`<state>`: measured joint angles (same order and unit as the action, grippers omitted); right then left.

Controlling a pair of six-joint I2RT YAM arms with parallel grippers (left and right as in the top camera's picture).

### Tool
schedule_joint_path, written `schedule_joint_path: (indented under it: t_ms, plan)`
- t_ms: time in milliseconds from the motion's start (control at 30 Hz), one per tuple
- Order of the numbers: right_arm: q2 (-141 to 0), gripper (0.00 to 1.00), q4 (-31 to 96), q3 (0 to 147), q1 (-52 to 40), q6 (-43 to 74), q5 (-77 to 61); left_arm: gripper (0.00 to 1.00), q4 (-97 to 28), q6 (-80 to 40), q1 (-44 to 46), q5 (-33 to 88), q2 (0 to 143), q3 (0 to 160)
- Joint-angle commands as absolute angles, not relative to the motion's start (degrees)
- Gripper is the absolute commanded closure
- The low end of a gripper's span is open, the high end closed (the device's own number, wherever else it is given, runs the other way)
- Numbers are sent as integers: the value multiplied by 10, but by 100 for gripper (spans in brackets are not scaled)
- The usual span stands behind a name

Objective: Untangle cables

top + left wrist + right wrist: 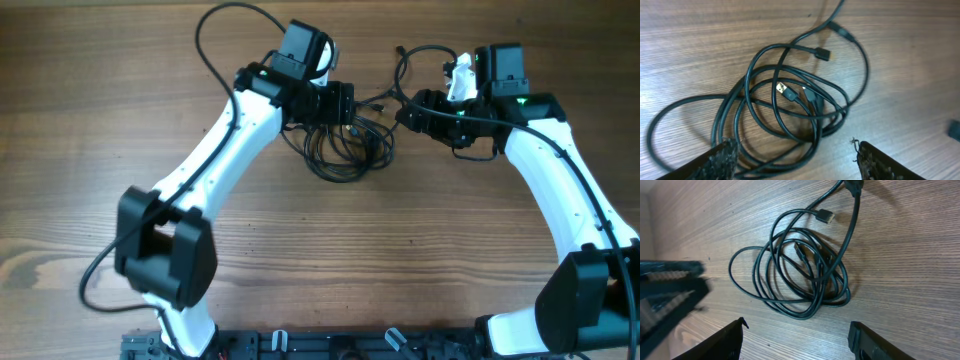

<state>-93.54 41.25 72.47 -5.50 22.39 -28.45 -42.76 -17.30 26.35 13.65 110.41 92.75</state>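
The cables (345,152) are thin black cords lying in a tangled coil on the wooden table, between and just in front of both grippers. In the left wrist view the coil (790,107) shows small plugs, one with a gold tip, and one strand loops under my left finger. My left gripper (348,104) (795,157) is open, high over the coil's back edge. My right gripper (408,110) (795,337) is open and empty, just short of the coil (800,275). One cord runs off toward the back right (420,55).
The left gripper's fingers (665,290) show at the left edge of the right wrist view, close to the coil. A thick black arm wire (225,30) arcs over the back left. The wooden table (100,120) extends all around.
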Motion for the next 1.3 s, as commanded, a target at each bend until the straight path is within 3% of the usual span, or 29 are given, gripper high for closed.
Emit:
schedule_joint_path:
  t_ms: [0, 200, 500, 867, 1033, 1133, 1267]
  plan:
    - [-942, 30, 412, 723, -56, 210, -278, 26, -404, -210, 267, 153, 1156, 927]
    - [-942, 30, 416, 723, -56, 210, -279, 30, -355, -234, 283, 154, 1230, 927]
    - [-942, 29, 418, 723, -56, 210, -279, 49, -334, -247, 285, 149, 1264, 927]
    - [-942, 28, 418, 723, -56, 210, -278, 64, -331, -247, 287, 130, 1272, 912]
    - [-942, 28, 418, 723, -56, 210, -278, 75, -331, -247, 287, 130, 1274, 907]
    - [-942, 27, 418, 723, -56, 210, -278, 96, -331, -247, 286, 130, 1273, 908]
    - [-942, 25, 410, 723, -56, 210, -279, 96, -367, -244, 277, 130, 1224, 936]
